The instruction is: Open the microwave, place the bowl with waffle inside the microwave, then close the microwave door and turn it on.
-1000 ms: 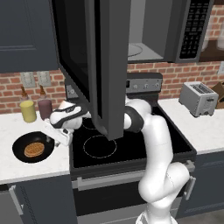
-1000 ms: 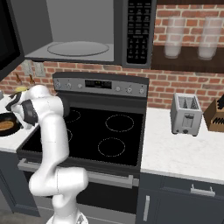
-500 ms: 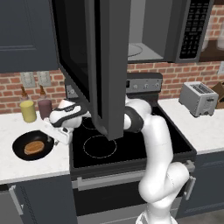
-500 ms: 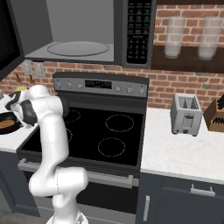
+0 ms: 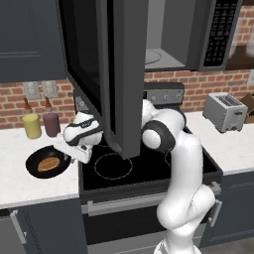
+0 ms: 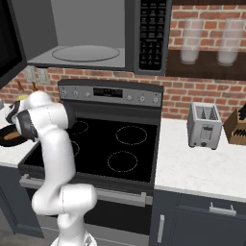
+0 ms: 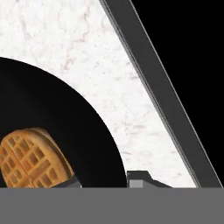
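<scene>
Microwave (image 6: 96, 36): mounted above the stove; cavity open, a round turntable plate on its floor, black button panel (image 6: 152, 33) at its right side.
Microwave door (image 5: 111, 74): swung fully open toward the camera in the left base view, hanging edge-on over the left part of the stove and hiding part of the arm.
Bowl (image 5: 47, 163): shallow and black, on the white counter (image 5: 20, 186) just left of the stove, in front of two bottles, one yellow (image 5: 31, 125) and one dark red (image 5: 51, 123).
Waffle (image 7: 30, 159): golden with a grid pattern, lying in the bowl; in the hand view it sits at lower left, the bowl's rim curving between the two fingertips.
Gripper (image 5: 68, 150): low over the counter at the right edge of the bowl, the white hand tilted down toward it. In the hand view one fingertip (image 7: 142, 179) stands outside the rim over the marble and the other rises near the waffle inside the bowl, so the fingers straddle the rim with a gap between them; whether they touch it cannot be told.
Stove (image 6: 120, 149): black glass top with four ringed burners, bare.
Toaster (image 6: 204, 126): silver, on the right counter, well apart from the arm.
Knife block (image 6: 238, 127): just right of the toaster.
</scene>
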